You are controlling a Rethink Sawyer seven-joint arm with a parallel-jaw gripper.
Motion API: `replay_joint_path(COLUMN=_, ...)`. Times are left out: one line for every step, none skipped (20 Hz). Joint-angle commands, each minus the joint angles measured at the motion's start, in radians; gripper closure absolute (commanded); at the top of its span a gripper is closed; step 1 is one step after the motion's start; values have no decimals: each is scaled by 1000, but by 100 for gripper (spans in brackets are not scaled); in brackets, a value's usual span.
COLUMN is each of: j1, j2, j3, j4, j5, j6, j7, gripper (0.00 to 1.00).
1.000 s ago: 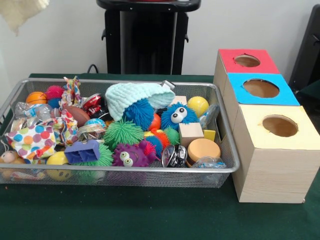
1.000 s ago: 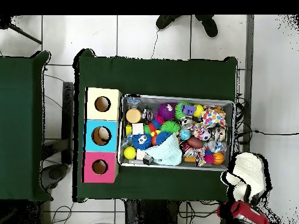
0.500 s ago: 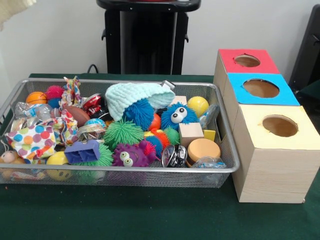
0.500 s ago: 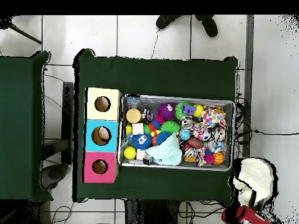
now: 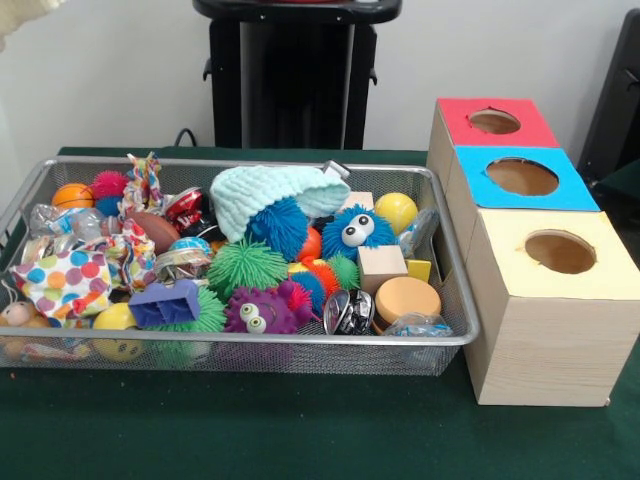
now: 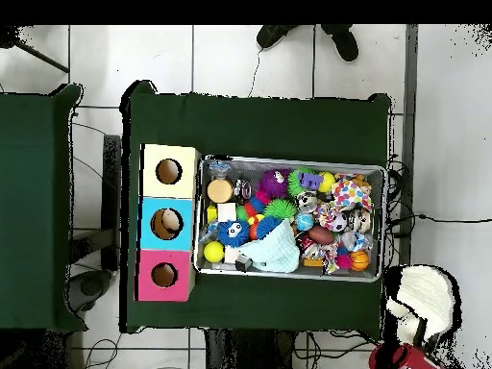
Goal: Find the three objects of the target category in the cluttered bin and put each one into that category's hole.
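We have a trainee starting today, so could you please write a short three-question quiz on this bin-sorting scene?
1. True or false: the three boxes' tops run yellow, blue, red, from the camera outward in the front view.
2. Which thing lies against the blue googly-eyed puffer? A) wooden cube B) small basketball C) polka-dot cloth
3. Fill in: the knitted mint-green ____ lies on the pile in the wire bin.

Key: 1 true; 2 A; 3 hat.
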Motion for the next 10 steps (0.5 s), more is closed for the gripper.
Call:
replay_joint_path(j1=-15, j2=97, j3=-51, j4=440, j5=-217, j6=161, j7=-18, gripper=100)
replay_joint_path(j1=-15, j2=97, j3=-51, j4=440, j5=-217, j6=161, j7=-19, gripper=100)
replay_joint_path(j1=-10, j2=92, j3=-48, j4=440, j5=-216, j6=165, j7=-19, gripper=100)
replay_joint_path(j1=-4, j2=87, j3=-40, j4=440, j5=-211, j6=172, j7=-19, gripper=100)
replay_joint_path(j1=6, j2=85, j3=-29, j4=440, j5=-203, j6=187, j7=-19, gripper=100)
replay_joint_path(j1=21, j2=82, j3=-13, j4=440, j5=-187, j6=220, j7=-17, gripper=100)
replay_joint_path(j1=40, j2=85, j3=8, j4=440, j5=-160, j6=281, j7=-16, gripper=100)
replay_joint_path(j1=52, j2=90, j3=21, j4=440, j5=-139, j6=341, j7=-14, gripper=100)
replay_joint_path(j1=52, j2=96, j3=25, j4=439, j5=-142, j6=363, j7=-11, gripper=100)
replay_joint_path(j1=44, j2=104, j3=18, j4=439, j5=-158, j6=368, j7=-4, gripper=100)
